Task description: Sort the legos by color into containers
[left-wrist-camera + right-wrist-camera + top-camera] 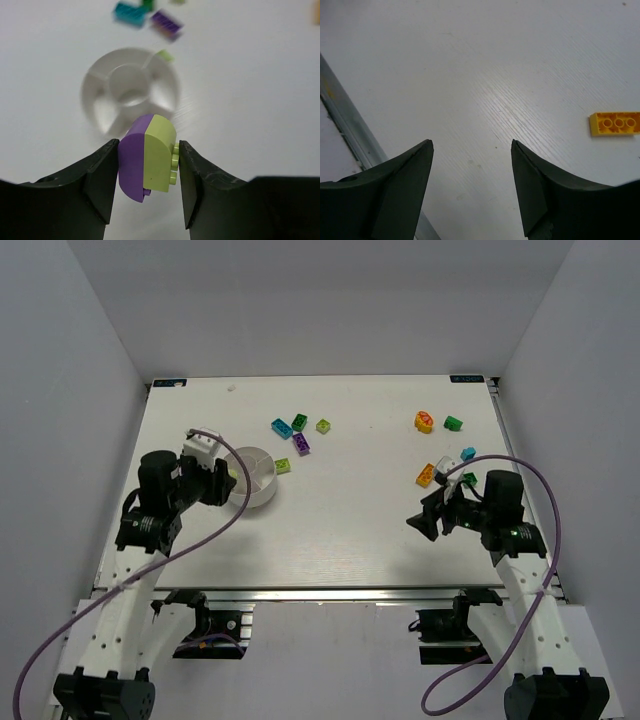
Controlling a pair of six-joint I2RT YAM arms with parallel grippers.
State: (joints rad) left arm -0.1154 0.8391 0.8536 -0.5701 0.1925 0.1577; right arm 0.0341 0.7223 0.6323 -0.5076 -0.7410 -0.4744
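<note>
Left pincer [148,167] grips a purple-lime brick [150,150]; bowl [90,87] ahead looks empty. Right pincer [472,170] gapes, unladen. Sorting barely begun: other legos [281,425] lie scattered.

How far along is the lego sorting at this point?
Done: nothing visible; the bowl looks empty, though blurred. In hand: the left gripper grips a joined purple-and-lime brick near the bowl; the right gripper is open and empty. Left: every loose brick, from the cyan brick by the bowl to the orange brick at the right.
</note>
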